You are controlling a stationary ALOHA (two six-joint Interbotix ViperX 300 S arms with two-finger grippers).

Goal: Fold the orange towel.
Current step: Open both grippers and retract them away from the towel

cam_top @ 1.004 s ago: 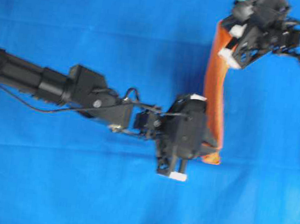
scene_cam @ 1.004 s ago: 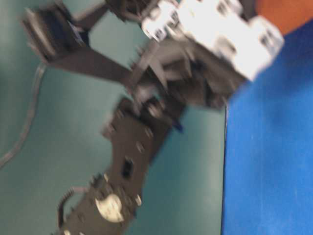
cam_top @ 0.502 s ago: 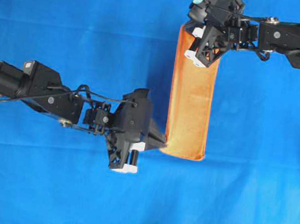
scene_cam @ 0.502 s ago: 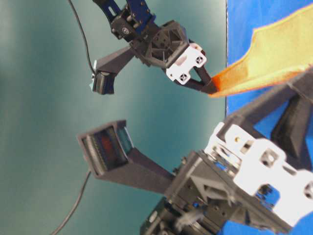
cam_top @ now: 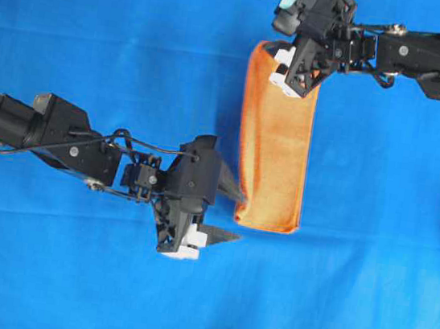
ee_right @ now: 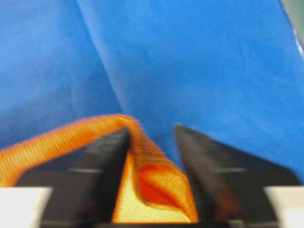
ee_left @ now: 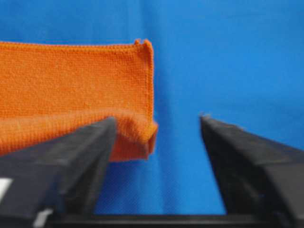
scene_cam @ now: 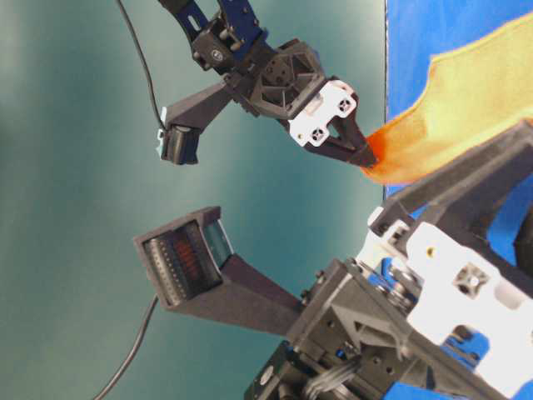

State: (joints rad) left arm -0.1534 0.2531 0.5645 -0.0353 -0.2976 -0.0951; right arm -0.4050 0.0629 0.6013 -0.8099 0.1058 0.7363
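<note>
Lying folded into a long strip, the orange towel (cam_top: pixel 276 139), both the left pincer (cam_top: pixel 233 215) and right pincer (cam_top: pixel 283 69) spread apart.

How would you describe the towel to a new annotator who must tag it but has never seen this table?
Start from the blue cloth covering the whole table. Right of centre in the overhead view lies a long narrow strip, the towel, running from the right tool at its top end to the left tool at its bottom corner. It is the only orange thing there, fuzzy with a stitched hem.
</note>
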